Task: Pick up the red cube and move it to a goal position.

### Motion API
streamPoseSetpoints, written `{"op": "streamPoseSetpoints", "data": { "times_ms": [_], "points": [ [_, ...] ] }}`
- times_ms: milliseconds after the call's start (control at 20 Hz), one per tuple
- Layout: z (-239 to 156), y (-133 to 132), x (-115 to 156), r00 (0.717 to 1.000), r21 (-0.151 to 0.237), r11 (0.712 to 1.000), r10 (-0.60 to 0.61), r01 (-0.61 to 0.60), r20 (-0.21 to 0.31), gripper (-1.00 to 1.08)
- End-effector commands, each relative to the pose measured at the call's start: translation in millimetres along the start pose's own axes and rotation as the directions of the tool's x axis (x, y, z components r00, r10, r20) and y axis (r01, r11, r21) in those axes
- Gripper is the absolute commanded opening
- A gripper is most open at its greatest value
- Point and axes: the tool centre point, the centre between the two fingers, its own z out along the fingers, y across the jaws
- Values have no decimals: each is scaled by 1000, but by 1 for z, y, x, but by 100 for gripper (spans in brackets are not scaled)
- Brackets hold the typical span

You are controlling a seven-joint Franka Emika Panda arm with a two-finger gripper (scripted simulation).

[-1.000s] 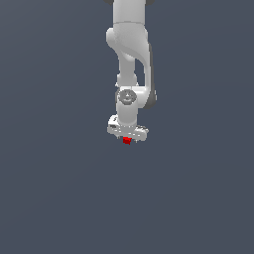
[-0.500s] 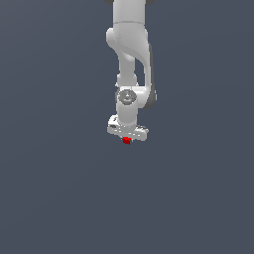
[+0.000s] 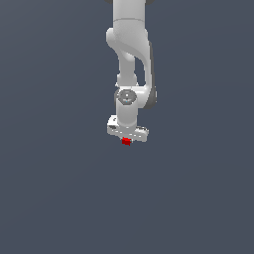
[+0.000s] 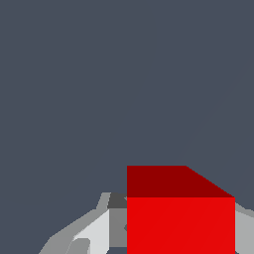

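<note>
Gripper fingers have closed in on the cube vs. 1.0 s ago: arm and cube sit at almost the same spots in the exterior view.

Largest first: flat dark grey-blue surface (image 3: 54,188) fills the background of both views, no edges seen.

Arm (image 3: 130,54), white Panda, comes down from the top edge of the exterior view, links stacked roughly vertical, wrist joint w/ round grey cap abt mid-frame.

Gripper (image 3: 127,139) at the arm's lower end, white cross-body slightly tilted, pointing down. Clamped on the cube; in the wrist view, grey-white fingers (image 4: 94,230) flank it, one each side, touching.

Red cube (image 3: 126,142), tiny, bright red, much narrower than the gripper body, pokes out just under it between the fingertips. Wrist view: cube (image 4: 178,218) close to the cam, lit front face + darker top face, cut off by the frame edge. Can't tell whether it is off the surface.
</note>
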Motion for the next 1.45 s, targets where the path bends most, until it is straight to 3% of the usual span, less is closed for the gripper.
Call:
{"op": "streamPoseSetpoints", "data": {
  "times_ms": [0, 750, 1400],
  "points": [
    [-8, -2, 9, 1000, 0, 1000, 0, 0, -1, -100],
    [-68, -15, 82, 1000, 0, 1000, 0, 0, -2, -100],
    [-78, -18, 95, 1000, 0, 1000, 0, 0, -2, -100]
  ]
}}
